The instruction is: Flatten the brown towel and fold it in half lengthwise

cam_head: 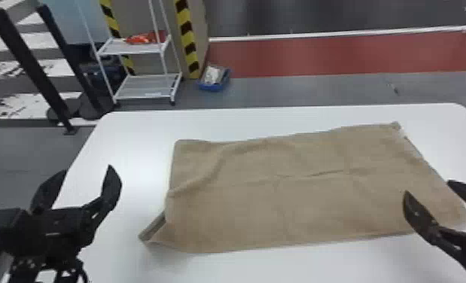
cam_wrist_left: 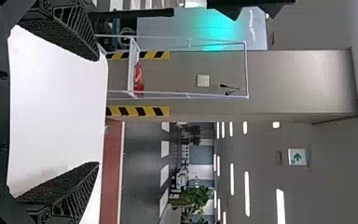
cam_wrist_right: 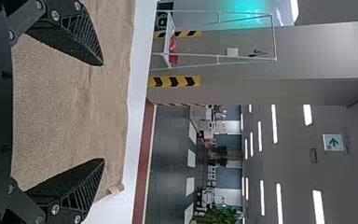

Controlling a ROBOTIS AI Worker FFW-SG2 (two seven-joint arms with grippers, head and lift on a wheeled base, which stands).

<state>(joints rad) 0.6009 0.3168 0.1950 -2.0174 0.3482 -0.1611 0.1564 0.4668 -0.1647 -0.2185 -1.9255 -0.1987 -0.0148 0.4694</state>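
The white table (cam_head: 130,143) spans the lower frame, the brown towel (cam_head: 311,203) (a little creased) lying from centre to right. Left gripper (cam_head: 87,170), lower left, and right gripper (cam_head: 428,187), lower right, have fingers apart.

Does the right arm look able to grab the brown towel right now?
Probably yes: the right pincer hangs open at the right end of the brown towel, and nothing lies on top.

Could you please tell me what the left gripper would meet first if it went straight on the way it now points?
Probably nothing nearby: the way ahead of the left gripper looks free over the table, though its height is unclear.
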